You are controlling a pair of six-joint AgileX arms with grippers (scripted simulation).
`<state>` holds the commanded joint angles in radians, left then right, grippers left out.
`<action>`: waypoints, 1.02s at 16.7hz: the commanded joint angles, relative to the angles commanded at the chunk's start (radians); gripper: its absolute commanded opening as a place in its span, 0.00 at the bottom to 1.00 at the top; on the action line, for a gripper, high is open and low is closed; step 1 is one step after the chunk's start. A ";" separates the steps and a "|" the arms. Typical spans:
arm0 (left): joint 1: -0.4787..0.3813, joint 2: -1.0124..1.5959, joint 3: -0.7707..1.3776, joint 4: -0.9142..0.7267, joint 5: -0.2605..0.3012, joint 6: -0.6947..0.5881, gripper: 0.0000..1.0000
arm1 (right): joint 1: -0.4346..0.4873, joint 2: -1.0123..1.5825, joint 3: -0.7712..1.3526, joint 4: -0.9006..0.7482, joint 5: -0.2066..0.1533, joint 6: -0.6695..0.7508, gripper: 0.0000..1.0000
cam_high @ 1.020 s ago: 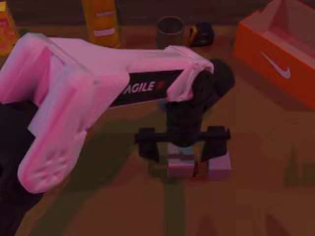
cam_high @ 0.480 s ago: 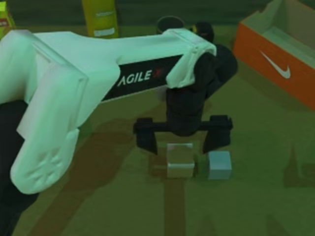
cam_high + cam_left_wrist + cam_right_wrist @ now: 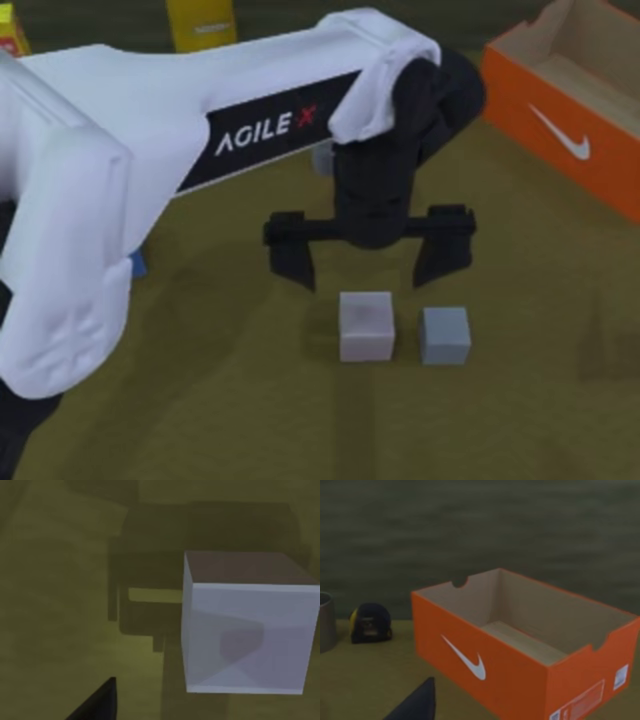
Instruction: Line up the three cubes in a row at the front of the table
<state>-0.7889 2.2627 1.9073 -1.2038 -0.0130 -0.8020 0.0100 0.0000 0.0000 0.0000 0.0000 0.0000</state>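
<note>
- The left hand (image 3: 366,262) hovers with its black fingers spread wide apart and empty, just beyond the far edge of the medium white matte cube (image 3: 366,325). By my judgement the white cube is already set down in the row.
- That white cube sits flat on the olive-brown counter (image 3: 520,420), towards the near side, with the small pale grey-blue matte cube (image 3: 445,335) just to its right, apart by a narrow gap and roughly level with it.
- The left wrist view shows the white cube (image 3: 247,630) close up, square-edged and plain-faced.
- A sliver of blue (image 3: 137,265) shows at the left beneath the arm; it may be the largest cube, but I cannot tell.
- The next move likely calls for fetching the third cube and setting it in line.
- The right hand shows only a dark fingertip in its own view, facing the orange cardboard shoebox (image 3: 520,655); I cannot tell its state.
</note>
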 joint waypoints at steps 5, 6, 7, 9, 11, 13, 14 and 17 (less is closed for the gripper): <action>0.037 0.003 0.003 0.001 0.000 0.105 1.00 | 0.000 0.000 0.000 0.000 0.000 0.000 1.00; 0.055 0.004 0.004 0.001 0.000 0.157 1.00 | 0.000 0.000 0.000 0.000 0.000 0.000 1.00; 0.078 0.005 0.004 0.001 0.000 0.219 1.00 | 0.000 0.000 0.000 0.000 0.000 0.000 1.00; 0.132 0.006 -0.002 0.001 0.002 0.363 1.00 | 0.000 0.000 0.000 0.000 0.000 0.000 1.00; 0.196 0.004 -0.016 0.001 0.004 0.539 1.00 | 0.000 0.000 0.000 0.000 0.000 0.000 1.00; 0.267 0.001 -0.037 0.001 0.006 0.741 1.00 | 0.000 0.000 0.000 0.000 0.000 0.000 1.00; 0.304 -0.001 -0.049 0.001 0.007 0.850 1.00 | 0.000 0.000 0.000 0.000 0.000 0.000 1.00; 0.415 -0.010 -0.087 0.002 0.008 1.187 1.00 | 0.000 0.000 0.000 0.000 0.000 0.000 1.00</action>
<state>-0.3737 2.2532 1.8206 -1.2015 -0.0046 0.3854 0.0100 0.0000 0.0000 0.0000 0.0000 0.0000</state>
